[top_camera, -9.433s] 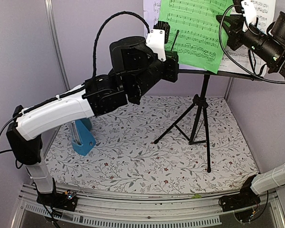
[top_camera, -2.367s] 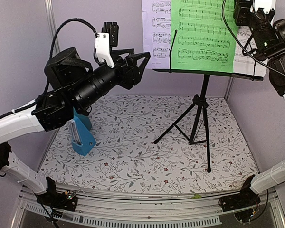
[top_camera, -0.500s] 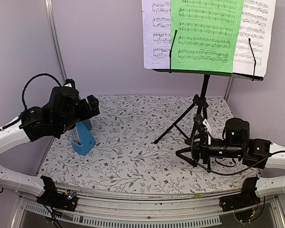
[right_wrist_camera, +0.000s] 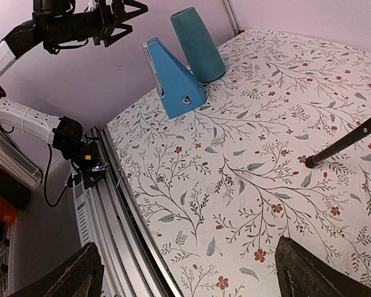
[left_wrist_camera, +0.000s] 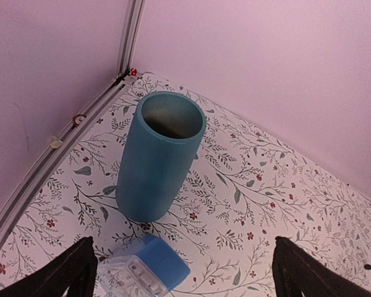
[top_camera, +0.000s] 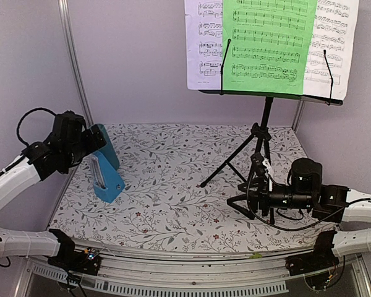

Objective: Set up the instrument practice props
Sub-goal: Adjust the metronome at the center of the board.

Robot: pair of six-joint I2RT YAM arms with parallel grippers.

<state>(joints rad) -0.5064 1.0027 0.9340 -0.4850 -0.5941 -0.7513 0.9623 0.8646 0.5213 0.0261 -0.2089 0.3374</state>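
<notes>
Left wrist, metronome (left_wrist_camera: pixel 145 270) below spread left claw (left_wrist_camera: pixel 184 260)

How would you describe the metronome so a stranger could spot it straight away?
Look to the left side of the floral-patterned table, near its back corner. There the small blue metronome stands just in front of a teal cylinder cup. Unlike the round, open-topped cup, it is a brighter blue pyramid with a clear panel on one face.
</notes>
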